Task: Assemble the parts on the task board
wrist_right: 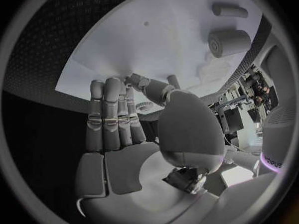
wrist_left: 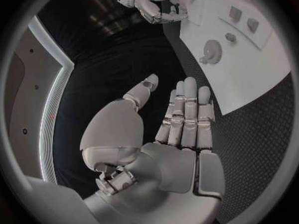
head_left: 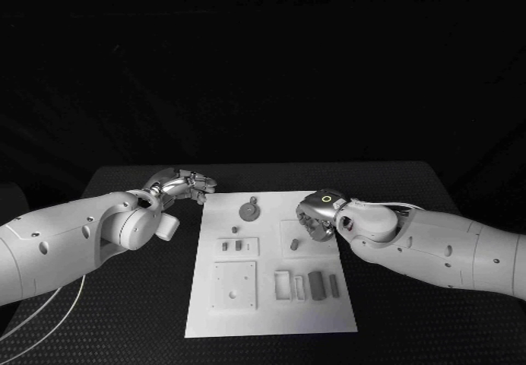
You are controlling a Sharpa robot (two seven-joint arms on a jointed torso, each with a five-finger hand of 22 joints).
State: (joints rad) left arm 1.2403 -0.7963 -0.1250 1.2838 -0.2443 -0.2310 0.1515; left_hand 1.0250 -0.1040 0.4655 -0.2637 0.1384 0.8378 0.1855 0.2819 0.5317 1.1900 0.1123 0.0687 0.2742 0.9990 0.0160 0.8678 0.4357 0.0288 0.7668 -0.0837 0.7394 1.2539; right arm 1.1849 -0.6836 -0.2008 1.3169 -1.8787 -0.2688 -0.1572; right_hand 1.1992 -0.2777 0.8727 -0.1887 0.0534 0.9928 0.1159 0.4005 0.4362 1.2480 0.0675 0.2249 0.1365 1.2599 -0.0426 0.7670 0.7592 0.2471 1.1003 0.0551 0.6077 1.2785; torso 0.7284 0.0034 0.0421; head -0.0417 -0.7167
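The white task board [head_left: 274, 312] lies in the middle of the black table. On it are grey parts: a round gear-like piece [head_left: 250, 211] near the far edge, a short cylinder [head_left: 295, 244], two small blocks [head_left: 231, 245] and flat-lying bars [head_left: 317, 283]. My left hand [head_left: 182, 185] hovers over the table just off the board's far left corner; in the left wrist view the left hand [wrist_left: 168, 134] has straight fingers and holds nothing. My right hand [head_left: 318, 220] is above the board's far right part, beside the cylinder [wrist_right: 227, 42]. The right hand [wrist_right: 124, 129] is empty, fingers extended.
A square plate [head_left: 235, 285] with small holes and a slotted frame [head_left: 283, 284] sit on the board's near half. Black perforated table top [head_left: 131, 319] surrounds the board on both sides. Loose white cables [head_left: 44, 312] hang near my left arm.
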